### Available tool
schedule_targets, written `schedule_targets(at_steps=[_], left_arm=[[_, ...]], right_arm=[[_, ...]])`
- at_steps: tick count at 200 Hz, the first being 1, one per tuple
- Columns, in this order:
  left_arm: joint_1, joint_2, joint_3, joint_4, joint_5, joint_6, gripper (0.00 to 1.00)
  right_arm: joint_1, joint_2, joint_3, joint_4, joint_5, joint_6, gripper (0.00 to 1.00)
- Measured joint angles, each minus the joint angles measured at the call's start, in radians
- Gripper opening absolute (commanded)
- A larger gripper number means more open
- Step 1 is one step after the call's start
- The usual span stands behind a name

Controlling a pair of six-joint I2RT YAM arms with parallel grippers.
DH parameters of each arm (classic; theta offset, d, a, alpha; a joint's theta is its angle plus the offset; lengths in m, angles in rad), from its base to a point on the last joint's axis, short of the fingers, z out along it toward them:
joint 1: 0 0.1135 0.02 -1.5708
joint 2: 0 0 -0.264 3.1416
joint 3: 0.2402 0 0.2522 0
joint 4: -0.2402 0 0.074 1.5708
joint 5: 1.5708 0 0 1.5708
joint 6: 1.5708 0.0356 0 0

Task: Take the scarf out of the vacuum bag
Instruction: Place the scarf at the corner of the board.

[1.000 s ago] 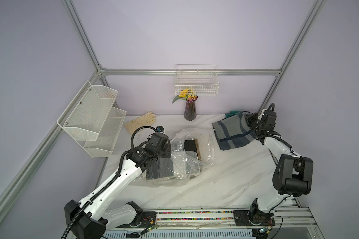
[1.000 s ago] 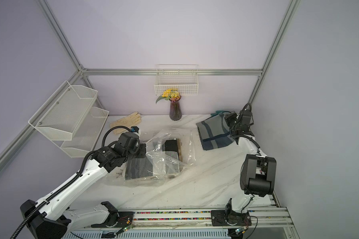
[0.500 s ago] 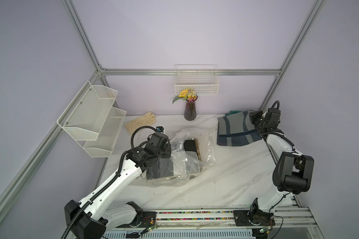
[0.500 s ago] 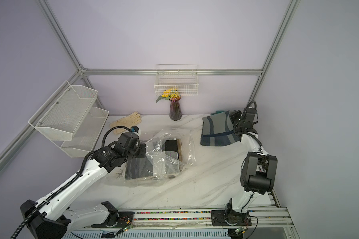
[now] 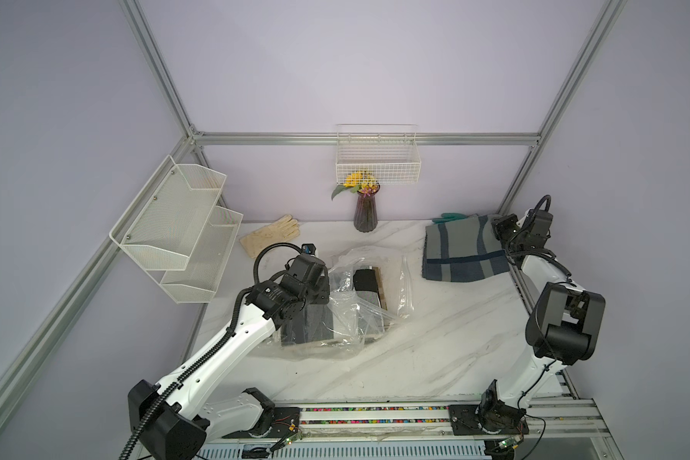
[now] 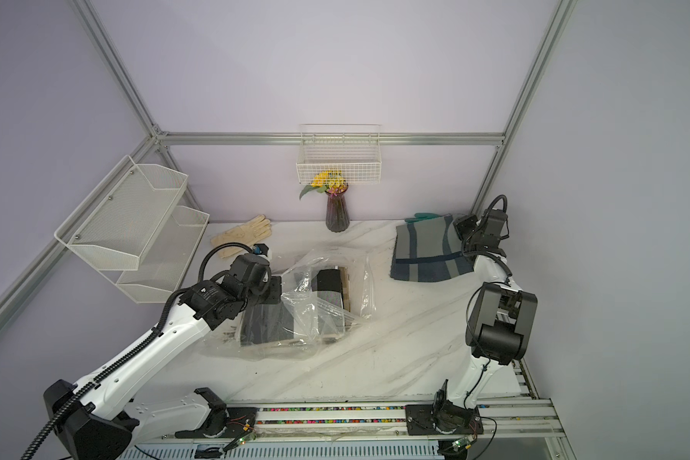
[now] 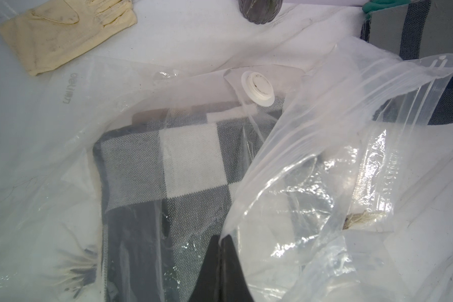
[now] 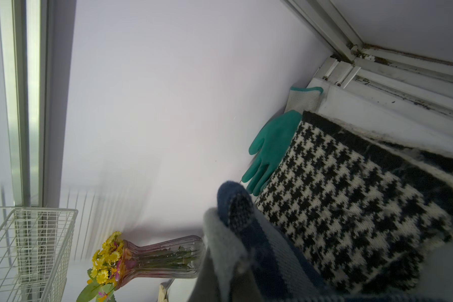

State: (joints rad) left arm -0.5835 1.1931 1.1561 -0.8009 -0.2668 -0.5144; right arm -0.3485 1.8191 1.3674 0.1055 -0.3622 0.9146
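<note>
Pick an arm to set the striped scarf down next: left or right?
Right. The right fingers grip the striped scarf, which is out at the far right. The left fingers are pinched shut on the bag.

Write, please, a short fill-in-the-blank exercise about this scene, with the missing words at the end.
1. The left gripper pinches the clear vacuum bag, whose round valve cap is ___.
2. The right gripper holds the striped scarf ___ the bag.
3. A checked scarf lies ___ the bag.
4. The vase holds ___ flowers.
Missing words: white; outside; inside; yellow.
</note>
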Motion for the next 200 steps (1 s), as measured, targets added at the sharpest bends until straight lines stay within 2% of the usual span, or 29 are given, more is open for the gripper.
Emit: schedule_targets(at_steps=[115, 135, 155, 165, 186, 200], left_arm=[[0.001, 0.019, 0.000, 0.002, 0.001, 0.001, 0.00], [0.001, 0.021, 0.000, 0.005, 0.014, 0.002, 0.00], [0.001, 0.023, 0.000, 0.009, 0.031, 0.002, 0.00], [0.001, 0.023, 0.000, 0.010, 0.037, 0.002, 0.00], [0.001, 0.023, 0.000, 0.016, 0.053, 0.001, 0.00], [0.001, 0.023, 0.000, 0.022, 0.064, 0.000, 0.00]], right_arm=[[-0.029, 0.203, 0.118, 0.064, -0.031, -0.004, 0.00], [-0.034, 0.237, 0.143, 0.067, -0.032, -0.003, 0.10], [-0.041, 0.264, 0.155, 0.069, -0.031, 0.001, 0.25], [-0.046, 0.276, 0.158, 0.072, -0.030, 0.000, 0.37], [-0.060, 0.299, 0.171, 0.076, -0.027, 0.009, 0.69], [-0.067, 0.312, 0.185, 0.065, -0.021, 0.009, 0.83]])
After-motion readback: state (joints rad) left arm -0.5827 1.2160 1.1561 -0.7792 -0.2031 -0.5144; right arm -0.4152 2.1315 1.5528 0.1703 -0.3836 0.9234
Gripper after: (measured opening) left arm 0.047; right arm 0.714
